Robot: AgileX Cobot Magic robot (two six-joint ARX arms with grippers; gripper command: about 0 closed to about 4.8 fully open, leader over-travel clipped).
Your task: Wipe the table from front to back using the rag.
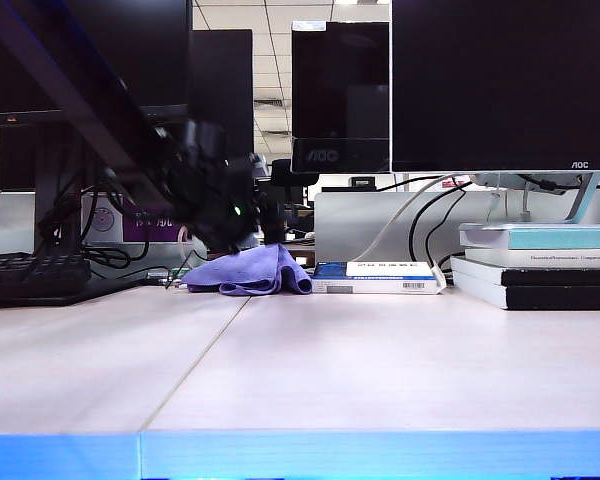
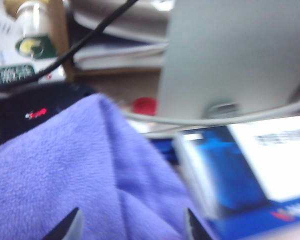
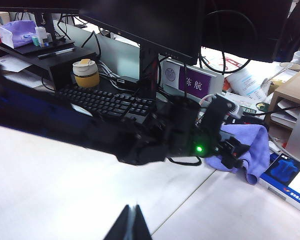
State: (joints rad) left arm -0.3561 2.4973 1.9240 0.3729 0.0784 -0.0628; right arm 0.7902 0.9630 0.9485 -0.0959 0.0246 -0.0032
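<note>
The lavender rag [image 1: 255, 272] lies bunched up at the back of the pale table [image 1: 380, 360], just left of the middle. My left gripper [image 1: 242, 240] reaches down to it from the left. In the left wrist view the left gripper [image 2: 131, 222] is open, its two dark fingertips [image 2: 72, 222] wide apart with the folded rag [image 2: 65, 170] between and beyond them. The right wrist view shows the left gripper [image 3: 235, 152] against the rag [image 3: 255, 145]. My right gripper [image 3: 132, 212] hangs shut and empty above the bare table [image 3: 50, 170].
A blue and white box [image 1: 380, 277] lies right beside the rag. A stack of books [image 1: 540, 265] stands at the back right and a black keyboard [image 1: 30, 272] at the back left. Monitors [image 1: 500, 80] and cables line the rear.
</note>
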